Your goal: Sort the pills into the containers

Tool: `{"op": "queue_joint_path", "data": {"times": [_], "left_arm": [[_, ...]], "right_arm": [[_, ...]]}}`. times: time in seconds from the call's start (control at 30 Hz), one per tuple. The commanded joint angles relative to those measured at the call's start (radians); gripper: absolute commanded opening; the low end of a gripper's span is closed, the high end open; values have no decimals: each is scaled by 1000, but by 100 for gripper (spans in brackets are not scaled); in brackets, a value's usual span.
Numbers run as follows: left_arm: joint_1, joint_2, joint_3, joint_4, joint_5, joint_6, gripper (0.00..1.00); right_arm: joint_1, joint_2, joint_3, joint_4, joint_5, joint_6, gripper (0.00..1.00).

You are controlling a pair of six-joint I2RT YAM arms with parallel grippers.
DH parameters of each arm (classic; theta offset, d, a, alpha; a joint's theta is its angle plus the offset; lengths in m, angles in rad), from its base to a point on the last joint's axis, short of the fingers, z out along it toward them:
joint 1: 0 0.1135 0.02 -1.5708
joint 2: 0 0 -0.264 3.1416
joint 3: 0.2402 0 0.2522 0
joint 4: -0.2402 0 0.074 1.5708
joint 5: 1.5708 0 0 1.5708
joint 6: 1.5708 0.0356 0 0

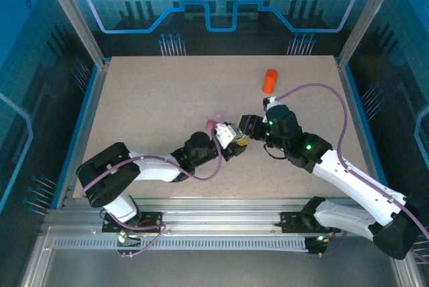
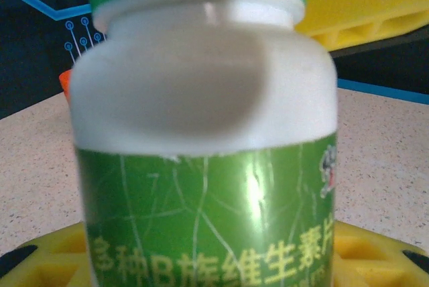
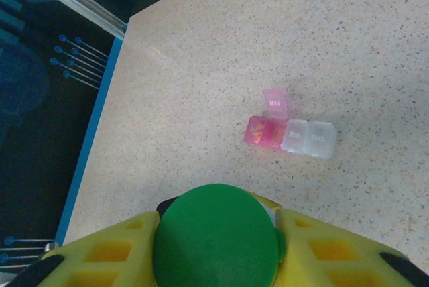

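The left gripper (image 2: 208, 263) is clamped on a white bottle (image 2: 201, 86) with a green label, its yellow fingers (image 2: 40, 257) pressed to either side of the lower body. The bottle is held upright in the air, above the middle of the table (image 1: 147, 99). The right gripper (image 3: 218, 250) reaches in from the right, and its yellow fingers (image 3: 117, 253) sit tight against both sides of the green cap (image 3: 214, 223), grasping it from above.

The pill box (image 3: 289, 134) lies flat on the table just to the far left of the two grippers, apart from both. Its pink compartment (image 3: 265, 131) is at the left end with its lid (image 3: 275, 97) standing open. The colourless compartments (image 3: 310, 139) joined to its right are shut. What lies inside the pink one is too small to tell.

An orange bottle (image 1: 269, 80) stands toward the back of the table, a little right of centre, a short way beyond the right gripper
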Motion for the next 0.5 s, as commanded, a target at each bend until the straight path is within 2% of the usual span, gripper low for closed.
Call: {"op": "queue_joint_path", "data": {"times": [0.0, 0.1, 0.13, 0.3, 0.47], "left_arm": [[-11, -30, -7, 71, 81, 8, 0], [-16, -25, -7, 81, 105, 7, 0], [-17, -24, -7, 86, 114, 7, 0], [-28, -8, 1, 87, 163, -9, 0], [-42, 7, 12, 31, 173, -27, 0]], "right_arm": [[12, -8, -18, 49, 36, 17, 22], [12, -24, -65, 108, 51, 40, 2], [13, -30, -79, 132, 55, 43, 0], [37, -74, -166, 294, 162, -46, 0], [55, -104, -184, 324, 304, -184, 0]]}}
